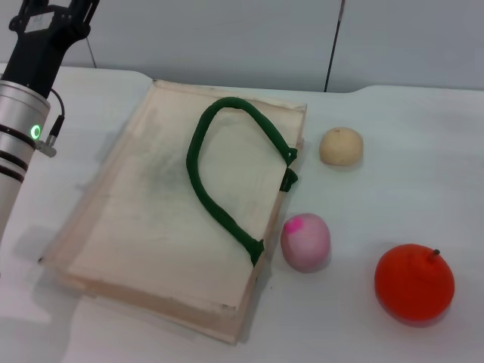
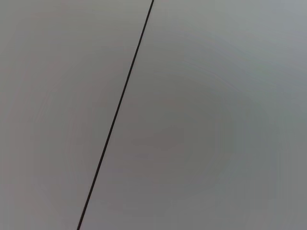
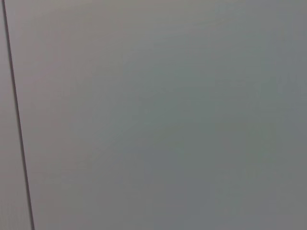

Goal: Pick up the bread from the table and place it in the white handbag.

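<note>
The left arm is seen at the far left of the head view, rising from the left edge to the top left corner, where its gripper is cut off by the frame; whether that claw is wide or narrow cannot be told. The right arm and its gripper are not seen in the head view. Only a plain grey wall crossed by a thin dark seam is shown in both wrist views, so nothing of either claw can be made out there.

The bag lies flat on the table, left of centre, its near corner close to the bottom edge. One green handle is looped over its top face; the mouth is not clearly made out. The bread, a beige bun, is visible on the table to the right of the bag; it lies outside the bag.

Just beside the bag's right edge a pink-topped ball rests. The beige bun sits farther back, apart from the bag. An orange fruit stands at the near right. Bare tabletop is left between these three and along the far right.
</note>
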Available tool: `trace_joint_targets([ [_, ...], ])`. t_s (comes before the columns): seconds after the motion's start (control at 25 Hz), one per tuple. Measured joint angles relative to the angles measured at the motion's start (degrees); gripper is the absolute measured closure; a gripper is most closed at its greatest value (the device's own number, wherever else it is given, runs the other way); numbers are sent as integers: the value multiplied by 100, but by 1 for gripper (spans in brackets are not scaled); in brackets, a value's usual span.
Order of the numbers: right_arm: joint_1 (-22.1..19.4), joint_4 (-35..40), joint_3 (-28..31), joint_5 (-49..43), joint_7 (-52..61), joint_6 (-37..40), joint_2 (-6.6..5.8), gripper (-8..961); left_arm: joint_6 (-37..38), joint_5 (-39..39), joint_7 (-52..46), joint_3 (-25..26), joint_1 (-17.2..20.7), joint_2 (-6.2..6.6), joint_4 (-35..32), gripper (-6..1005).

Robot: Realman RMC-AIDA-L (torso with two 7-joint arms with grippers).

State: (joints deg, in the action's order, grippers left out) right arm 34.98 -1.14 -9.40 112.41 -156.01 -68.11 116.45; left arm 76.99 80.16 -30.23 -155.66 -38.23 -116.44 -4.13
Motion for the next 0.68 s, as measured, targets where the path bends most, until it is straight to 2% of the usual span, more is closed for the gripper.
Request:
trace_joint_targets([
  [0.68,7,0,62,0,0,0,0,60,31,0,0,26,9,0,0,262],
])
